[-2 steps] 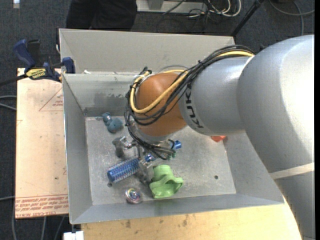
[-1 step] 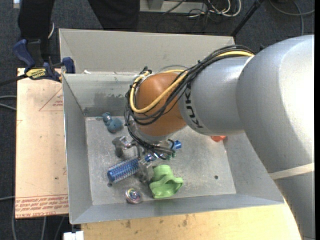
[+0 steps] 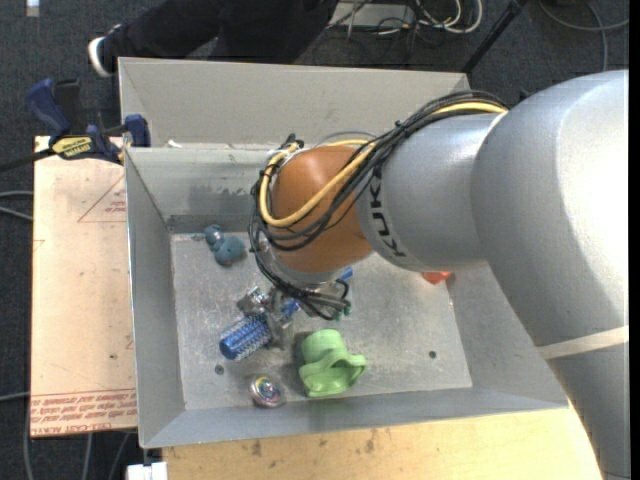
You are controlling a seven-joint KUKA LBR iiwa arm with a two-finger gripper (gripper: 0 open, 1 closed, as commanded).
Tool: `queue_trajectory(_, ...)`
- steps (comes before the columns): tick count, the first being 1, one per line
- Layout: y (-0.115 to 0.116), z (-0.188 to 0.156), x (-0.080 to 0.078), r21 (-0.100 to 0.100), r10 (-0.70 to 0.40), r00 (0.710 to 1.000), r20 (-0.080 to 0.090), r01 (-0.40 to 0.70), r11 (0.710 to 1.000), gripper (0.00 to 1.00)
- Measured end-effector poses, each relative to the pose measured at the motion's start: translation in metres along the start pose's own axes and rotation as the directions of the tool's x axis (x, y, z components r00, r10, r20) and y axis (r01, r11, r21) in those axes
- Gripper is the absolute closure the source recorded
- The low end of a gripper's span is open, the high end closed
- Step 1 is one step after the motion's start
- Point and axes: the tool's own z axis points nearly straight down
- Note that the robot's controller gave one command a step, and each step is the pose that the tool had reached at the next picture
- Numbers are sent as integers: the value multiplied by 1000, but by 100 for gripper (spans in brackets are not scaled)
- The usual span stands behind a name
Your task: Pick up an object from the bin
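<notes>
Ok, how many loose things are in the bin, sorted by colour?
Teal lump: 1
Blue ribbed cylinder: 1
Green lump: 1
Silvery round piece: 1
Red piece, partly hidden: 1
Total: 5

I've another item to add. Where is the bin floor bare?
Bare floor: front right, between the green lump and the bin's right wall; also the left strip between the teal lump and the blue ribbed roller. Crowded: front middle, with the gripper, roller, green lump and a small round piece.
</notes>
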Motion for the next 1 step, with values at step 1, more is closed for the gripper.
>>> queue_trajectory(1, 0, -54, -2, 3, 3, 1000, 5, -3, 1000, 100)
